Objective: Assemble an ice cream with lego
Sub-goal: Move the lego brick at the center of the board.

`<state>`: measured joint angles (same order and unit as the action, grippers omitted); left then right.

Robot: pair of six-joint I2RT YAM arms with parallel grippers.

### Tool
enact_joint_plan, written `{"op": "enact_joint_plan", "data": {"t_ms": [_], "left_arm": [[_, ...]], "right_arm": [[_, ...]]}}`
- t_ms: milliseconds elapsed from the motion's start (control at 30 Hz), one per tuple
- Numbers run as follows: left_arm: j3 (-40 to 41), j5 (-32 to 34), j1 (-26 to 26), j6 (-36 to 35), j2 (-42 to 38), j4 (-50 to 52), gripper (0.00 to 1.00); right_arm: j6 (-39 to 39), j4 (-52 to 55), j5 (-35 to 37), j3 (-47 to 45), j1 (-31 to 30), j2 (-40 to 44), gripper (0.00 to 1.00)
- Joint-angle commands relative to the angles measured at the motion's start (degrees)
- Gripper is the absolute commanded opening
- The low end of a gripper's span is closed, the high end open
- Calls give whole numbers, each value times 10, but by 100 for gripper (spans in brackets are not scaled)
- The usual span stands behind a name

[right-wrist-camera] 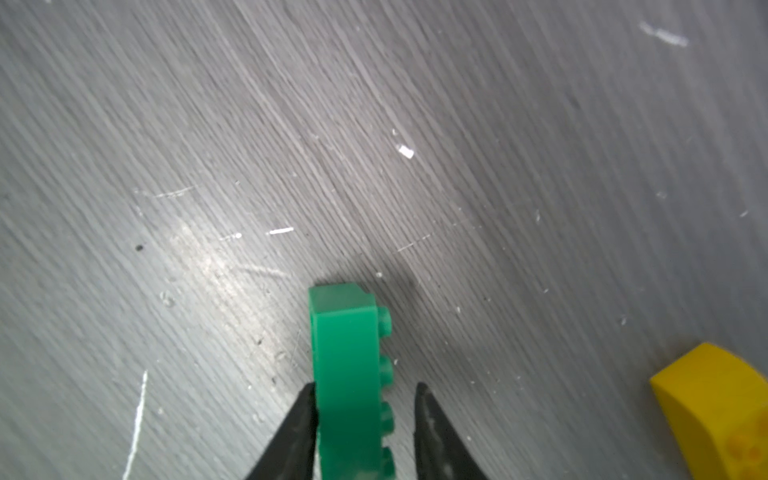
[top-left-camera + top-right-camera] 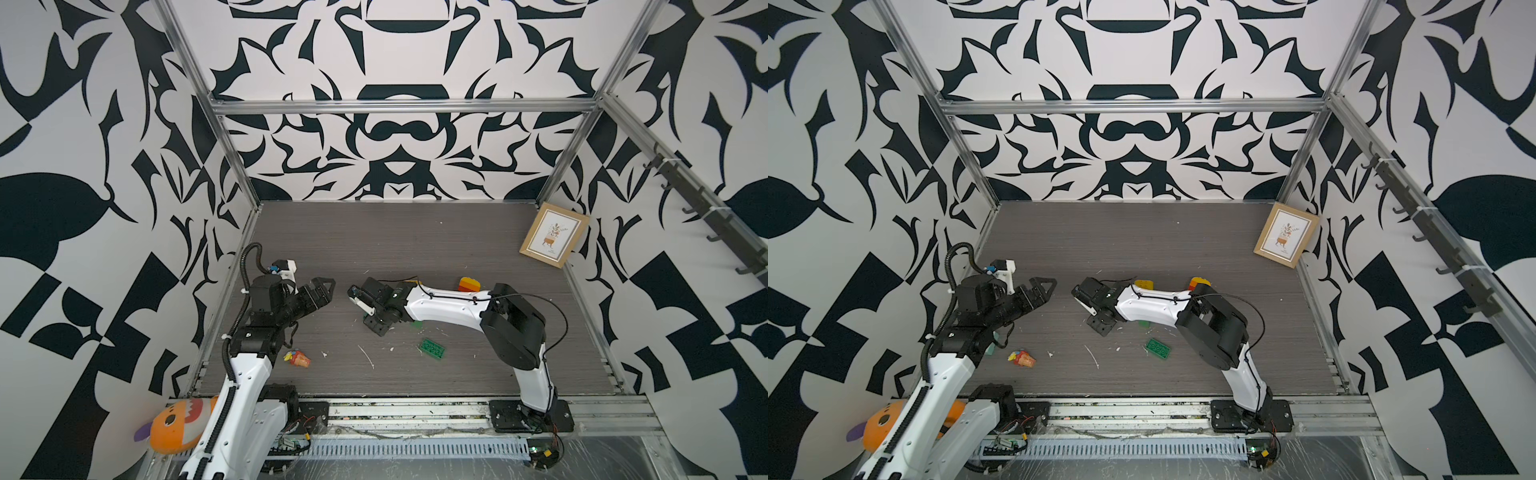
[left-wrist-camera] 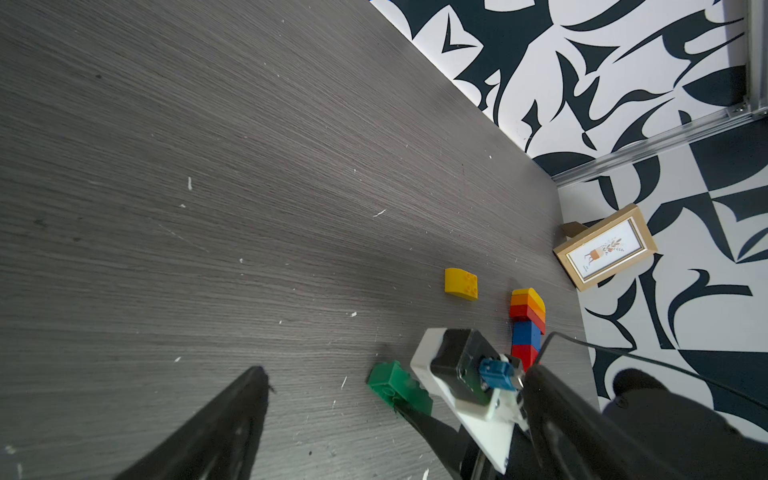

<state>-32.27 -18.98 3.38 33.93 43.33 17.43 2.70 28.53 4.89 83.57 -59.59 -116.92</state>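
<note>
My right gripper (image 1: 365, 386) straddles a green lego brick (image 1: 347, 374) that lies on its side on the table, studs sideways. One finger touches its smooth face; the other stands a small gap off the studs. In a top view this gripper (image 2: 374, 324) is at mid table. My left gripper (image 2: 326, 286) hovers wide open and empty to its left. A flat green plate (image 2: 432, 348) lies near the front. A yellow dome brick (image 3: 460, 283) lies alone. Beside it a stack (image 3: 528, 324) of yellow, orange, red and blue bricks lies flat.
A small orange-red toy (image 2: 297, 358) lies by the left arm. A framed picture (image 2: 552, 235) leans in the back right corner. An orange plush toy (image 2: 178, 428) sits outside the front left edge. Patterned walls close three sides.
</note>
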Motion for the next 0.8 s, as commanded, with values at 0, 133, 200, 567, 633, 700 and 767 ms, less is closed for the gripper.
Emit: {"op": "enact_joint_plan", "data": {"t_ms": [0,133,200,567,633,700,767], "left_arm": [[-10,-8,-2,3,-11,10,99],[-8,-3,-2,0,-21,14,99],[-7,-2,-2,0,-23,14,99],[-4,4,-2,-1,-38,18,99],[1,-3,-2,7,-40,12,99],[7,-5,-2,13,-42,6,99],[12,-8,-2,17,-43,1,99]], "right_arm": [[-2,17,-10,27,1,-7,35],[-2,20,-14,33,2,-12,30],[-2,30,-12,42,2,-17,26],[-3,147,369,151,11,-76,4],[-3,150,391,171,14,-93,4],[-3,145,401,189,14,-107,4],[-6,148,413,206,15,-124,4]]}}
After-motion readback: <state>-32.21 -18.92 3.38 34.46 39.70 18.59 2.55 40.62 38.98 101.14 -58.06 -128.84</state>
